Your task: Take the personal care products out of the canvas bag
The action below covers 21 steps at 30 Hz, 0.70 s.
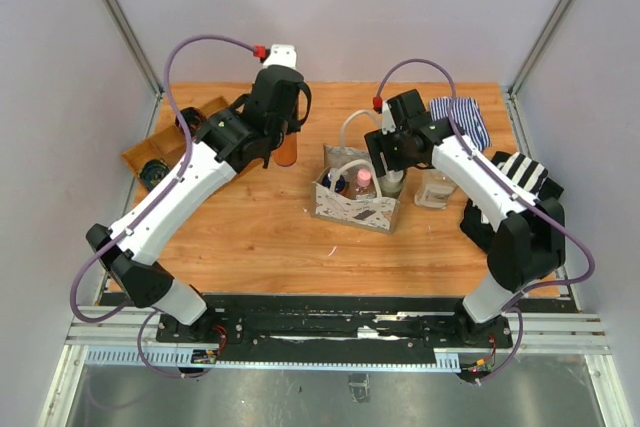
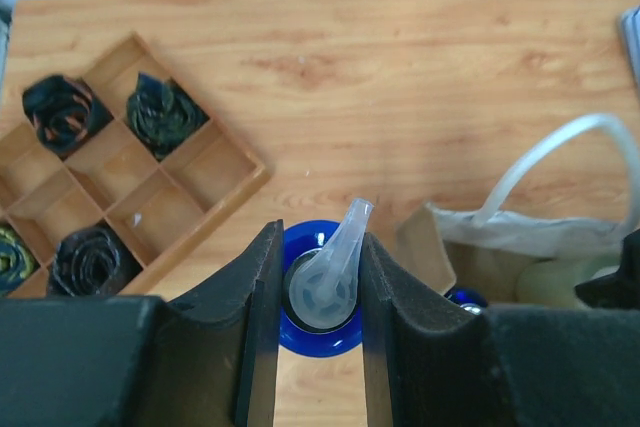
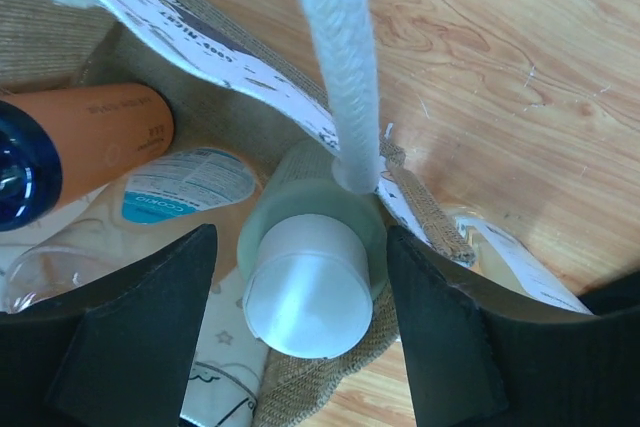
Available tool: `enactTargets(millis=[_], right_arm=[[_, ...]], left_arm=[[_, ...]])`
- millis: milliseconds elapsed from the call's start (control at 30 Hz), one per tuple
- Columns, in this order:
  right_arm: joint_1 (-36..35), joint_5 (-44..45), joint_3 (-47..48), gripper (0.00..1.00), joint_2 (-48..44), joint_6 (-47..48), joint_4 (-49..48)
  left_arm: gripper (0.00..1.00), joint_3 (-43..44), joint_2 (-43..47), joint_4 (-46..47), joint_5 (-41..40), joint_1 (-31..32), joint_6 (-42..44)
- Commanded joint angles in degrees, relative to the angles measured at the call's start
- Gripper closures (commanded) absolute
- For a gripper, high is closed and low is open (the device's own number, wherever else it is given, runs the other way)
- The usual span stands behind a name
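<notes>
My left gripper (image 1: 284, 135) (image 2: 322, 247) is shut on the clear pump head of an orange bottle (image 1: 287, 153) with a blue cap (image 2: 320, 332), upright over the table left of the canvas bag (image 1: 352, 204). My right gripper (image 1: 388, 169) (image 3: 300, 247) is open, its jaws either side of a pale green bottle with a white cap (image 3: 308, 292) at the bag's right end, with gaps on both sides. Inside the bag lie another orange bottle with a blue cap (image 3: 95, 132), a pink-capped bottle (image 1: 364, 181) and a labelled bottle (image 3: 185, 182). A white bag handle (image 3: 335, 67) crosses above the green bottle.
A clear container (image 1: 435, 189) stands on the table right of the bag. A wooden compartment tray (image 1: 150, 147) with rolled-up patterned cloths is at the left. A blue striped cloth (image 1: 462, 117) and a black-and-white striped cloth (image 1: 522, 175) lie at the right.
</notes>
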State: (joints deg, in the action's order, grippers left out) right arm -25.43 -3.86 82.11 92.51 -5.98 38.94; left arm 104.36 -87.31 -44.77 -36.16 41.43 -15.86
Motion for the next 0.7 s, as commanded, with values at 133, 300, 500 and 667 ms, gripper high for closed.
enactTargets(millis=[133,300,500,667], right_arm=[[-1.52,5.37,0.49,0.38,2.42,-1.70,7.50],[-2.52,7.33,1.12,0.42,1.21,-1.93,10.08],[-3.31,8.86,2.49,0.55,1.29,-1.24,12.26],[-3.31,9.75,4.74,0.81,1.89,-1.11,12.92]], left_arm=[[1.00,-18.48,8.19,14.92,-0.74,0.05,-3.78],[0.99,-24.80,8.53,17.26,-0.10,0.05,-5.27],[1.00,-31.87,8.56,21.29,1.41,0.06,-7.29],[1.00,-35.69,8.28,24.51,2.95,0.05,-7.81]])
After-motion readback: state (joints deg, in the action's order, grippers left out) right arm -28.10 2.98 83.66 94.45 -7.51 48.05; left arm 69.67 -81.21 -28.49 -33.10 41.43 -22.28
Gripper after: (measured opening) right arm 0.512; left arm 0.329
